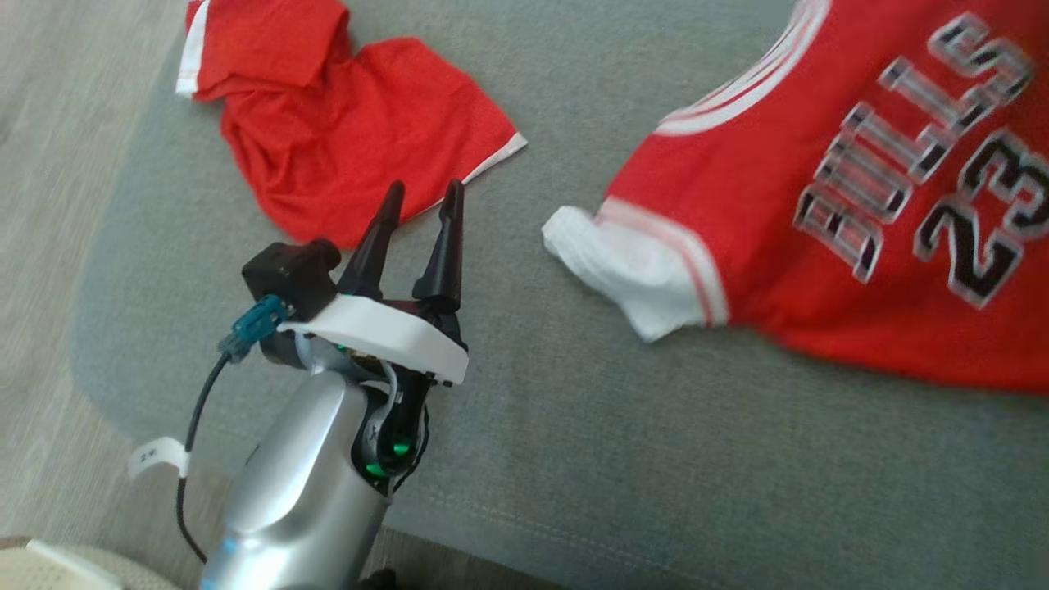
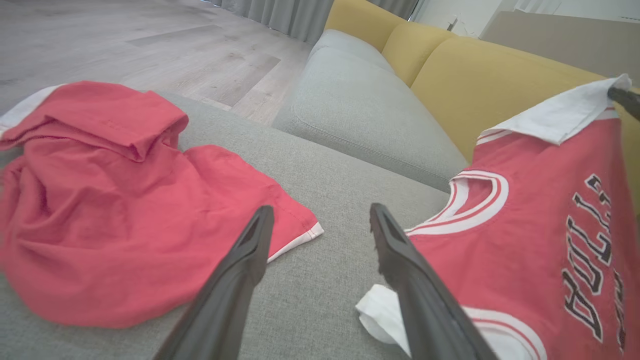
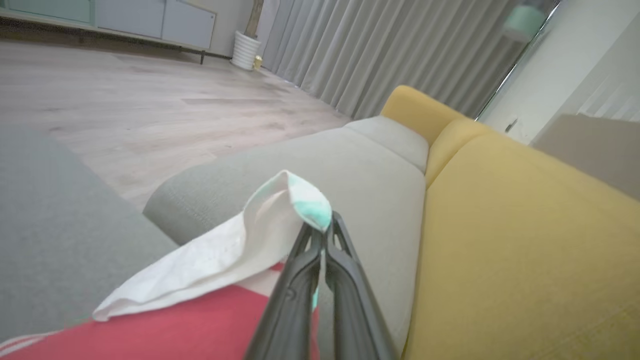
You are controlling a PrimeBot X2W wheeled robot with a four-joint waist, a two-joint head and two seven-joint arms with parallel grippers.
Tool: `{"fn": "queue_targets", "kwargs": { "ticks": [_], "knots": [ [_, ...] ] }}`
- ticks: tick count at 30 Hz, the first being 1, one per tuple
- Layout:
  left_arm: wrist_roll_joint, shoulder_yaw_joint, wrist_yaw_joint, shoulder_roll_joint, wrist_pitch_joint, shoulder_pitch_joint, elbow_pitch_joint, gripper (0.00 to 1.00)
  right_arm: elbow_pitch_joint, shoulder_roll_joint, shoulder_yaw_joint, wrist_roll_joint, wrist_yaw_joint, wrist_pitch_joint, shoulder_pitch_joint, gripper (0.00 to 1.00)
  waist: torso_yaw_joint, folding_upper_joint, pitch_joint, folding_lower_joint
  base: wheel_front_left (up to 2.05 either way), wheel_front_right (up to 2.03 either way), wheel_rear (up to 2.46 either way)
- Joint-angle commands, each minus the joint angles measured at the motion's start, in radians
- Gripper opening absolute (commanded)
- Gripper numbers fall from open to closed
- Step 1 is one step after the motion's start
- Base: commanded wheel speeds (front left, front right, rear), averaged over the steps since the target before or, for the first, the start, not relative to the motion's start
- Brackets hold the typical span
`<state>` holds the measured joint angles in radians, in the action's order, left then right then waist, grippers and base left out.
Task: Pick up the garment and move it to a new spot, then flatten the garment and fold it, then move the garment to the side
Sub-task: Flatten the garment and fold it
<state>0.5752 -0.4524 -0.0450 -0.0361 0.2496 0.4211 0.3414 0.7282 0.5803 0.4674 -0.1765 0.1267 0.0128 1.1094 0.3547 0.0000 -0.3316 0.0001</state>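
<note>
The garment, a red jersey (image 1: 778,205) with white trim and "BULLS 23" lettering, lies spread on the right of a grey seat cushion (image 1: 574,426). My right gripper (image 3: 324,234) is shut on its white shoulder edge (image 3: 225,260) and lifts that corner off the red cloth (image 3: 175,330). In the left wrist view the jersey (image 2: 525,240) rises toward the right gripper's dark finger (image 2: 625,97) at the top right. My left gripper (image 1: 426,190) hovers open over bare cushion to the left of the jersey, its fingers (image 2: 250,260) holding nothing.
A second red garment (image 1: 344,139) lies crumpled at the cushion's far left (image 2: 90,200), just beyond my left fingertips. Yellow backrests (image 3: 500,250) rise behind the seat. Another grey cushion (image 2: 360,100) adjoins. Wooden floor (image 1: 49,164) borders the cushion's left edge.
</note>
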Motion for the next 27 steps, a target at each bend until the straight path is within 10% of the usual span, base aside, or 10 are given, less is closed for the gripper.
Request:
{"fn": "queue_targets", "kwargs": {
  "ticks": [1, 8, 9, 10, 11, 27],
  "knots": [
    [0.012, 0.022, -0.008, -0.014, 0.012, 0.038, -0.037, 1.00, -0.003, 0.016, -0.008, 0.022, 0.004, 0.014, 0.047, 0.00, 0.018, 0.0000, -0.016, -0.0001, 0.00, 0.00, 0.00],
    [0.035, 0.003, -0.021, -0.014, 0.012, 0.045, -0.062, 1.00, 0.124, 0.002, -0.016, 0.095, 0.004, 0.054, 0.160, 0.00, 0.043, 0.0000, -0.047, -0.0001, 0.00, 0.00, 0.00],
    [0.037, 0.001, -0.025, -0.014, 0.012, 0.045, -0.066, 1.00, 0.159, -0.015, -0.012, 0.106, 0.004, 0.061, 0.169, 0.50, 0.040, 0.0000, -0.054, -0.0001, 0.00, 0.00, 0.00],
    [0.037, 0.001, -0.025, -0.014, 0.012, 0.045, -0.066, 1.00, 0.159, -0.015, -0.012, 0.106, 0.004, 0.061, 0.169, 0.50, 0.040, 0.0000, -0.054, -0.0001, 0.00, 0.00, 0.00],
    [0.036, 0.000, -0.026, -0.014, 0.012, 0.045, -0.065, 1.00, 0.176, -0.026, -0.006, 0.107, 0.004, 0.064, 0.170, 1.00, 0.037, 0.0000, -0.055, -0.0001, 0.00, 0.00, 0.00],
    [-0.014, 0.058, -0.009, -0.014, 0.012, 0.018, -0.025, 1.00, 0.320, -0.135, 0.046, -0.028, 0.004, 0.189, 0.021, 1.00, -0.122, 0.0000, 0.096, -0.0001, 0.00, 0.00, 0.00]
  ]
}}
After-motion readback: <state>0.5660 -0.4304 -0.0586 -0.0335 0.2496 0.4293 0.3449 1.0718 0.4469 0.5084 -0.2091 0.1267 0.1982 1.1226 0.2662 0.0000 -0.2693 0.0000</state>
